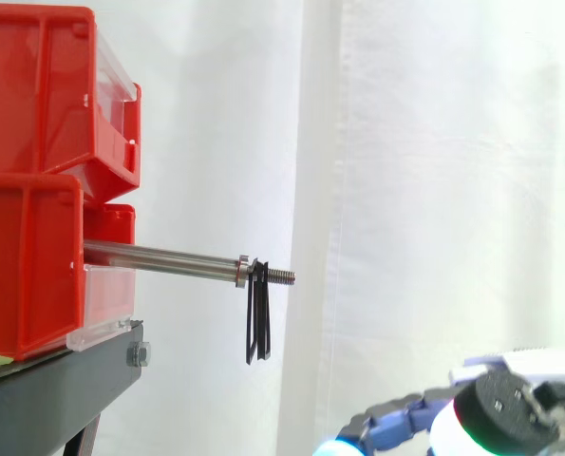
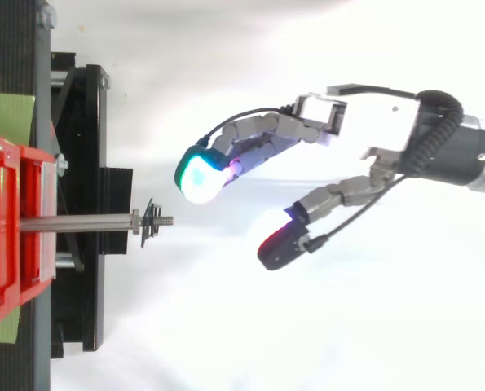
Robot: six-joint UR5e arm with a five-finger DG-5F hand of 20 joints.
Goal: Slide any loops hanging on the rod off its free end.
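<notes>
I hold my robot hand [image 2: 262, 140] empty, fingers spread beyond the rod's [image 1: 159, 256] free end, so it can straddle the black loops [image 1: 257, 318] (hanging by the threaded tip).

two cameras, one rod in common

your side view sits beside the work at about the height of the rod [image 1: 159, 256] and looks level across it toward the white curtain [image 1: 434, 190]. it is close in, with the red bins [image 1: 35, 95] and black stand [image 1: 64, 389] at its left edge and the hand [image 1: 510, 408] low in its right corner. your top view looks down from farther back, bins at its left, the arm [image 2: 470, 155] entering from its right. both share the rod, its free end, the loops [image 1: 257, 323] and the bin fronts.
</notes>
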